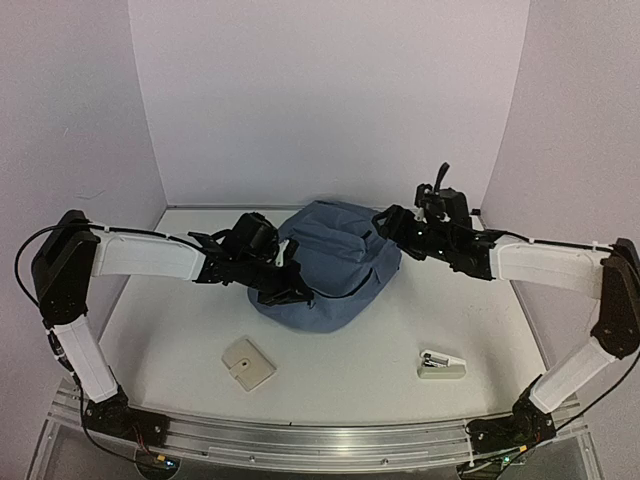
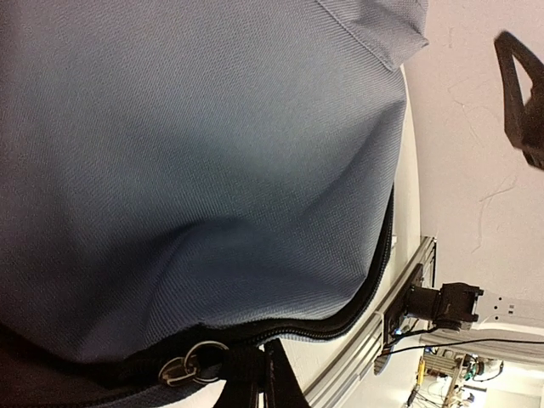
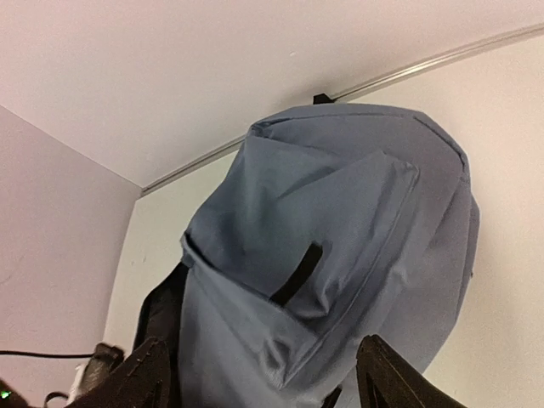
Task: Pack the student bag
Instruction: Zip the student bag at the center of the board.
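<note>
left arm [image 1: 150,258]: reaches inward from the left, forearm level
left gripper [image 1: 292,291]: fingers [image 2: 255,384] pressed together
right arm [image 1: 545,265]: reaches inward from the right
right gripper [image 1: 386,219]: fingers [image 3: 387,378] spread wide

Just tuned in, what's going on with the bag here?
Both arms are at the student bag, mid-table. The left tool is shut at its zip; whether it pinches the pull is unclear. The right tool hangs open by the bag's far-right side, holding nothing. A cream square item and a white stapler-like item lie unpacked nearer the arms.
</note>
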Controlling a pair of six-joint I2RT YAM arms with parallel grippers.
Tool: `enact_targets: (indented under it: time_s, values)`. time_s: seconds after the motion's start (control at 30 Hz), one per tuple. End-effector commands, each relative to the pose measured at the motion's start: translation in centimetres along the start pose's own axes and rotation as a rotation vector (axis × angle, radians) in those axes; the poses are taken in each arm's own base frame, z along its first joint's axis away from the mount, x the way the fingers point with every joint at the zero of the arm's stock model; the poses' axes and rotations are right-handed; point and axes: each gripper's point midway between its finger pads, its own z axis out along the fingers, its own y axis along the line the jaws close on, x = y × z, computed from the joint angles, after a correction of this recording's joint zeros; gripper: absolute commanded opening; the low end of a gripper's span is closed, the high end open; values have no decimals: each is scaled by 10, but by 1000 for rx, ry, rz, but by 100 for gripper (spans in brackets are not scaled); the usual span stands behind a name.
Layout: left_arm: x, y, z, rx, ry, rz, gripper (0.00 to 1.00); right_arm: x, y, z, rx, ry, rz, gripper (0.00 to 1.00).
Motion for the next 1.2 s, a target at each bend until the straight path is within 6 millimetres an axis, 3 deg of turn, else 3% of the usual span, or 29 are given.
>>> enact_targets:
  time_s: [0.0, 0.13, 0.23, 0.33, 0.83, 0.9, 1.0, 1.1, 1.17]
  values:
    - [-18, -42, 11, 107, -41, 65, 0, 35, 2, -38, -58, 121, 211, 77]
    - [-15, -46, 14, 109, -31, 74, 0, 68, 10, -56, -112, 208, 313, 84]
    - [-9, -49, 18, 116, -16, 79, 0, 94, 9, -62, -112, 256, 375, 83]
    - [-1, -52, 24, 114, 6, 88, 0, 107, 7, -63, -128, 277, 432, 80]
    - [11, -61, 29, 105, 34, 121, 0, 148, 7, -23, -128, 322, 465, 68]
    - [14, -62, 29, 102, 40, 133, 0, 152, 6, -17, -125, 324, 459, 61]
    - [13, -56, 27, 55, 36, 156, 0, 153, 1, -11, -113, 304, 438, 40]
    - [10, -36, 18, -63, 10, 167, 0, 149, -6, -12, -93, 267, 426, 12]
    - [5, -21, 7, -151, -31, 165, 0, 146, -11, -15, -81, 245, 426, 0]
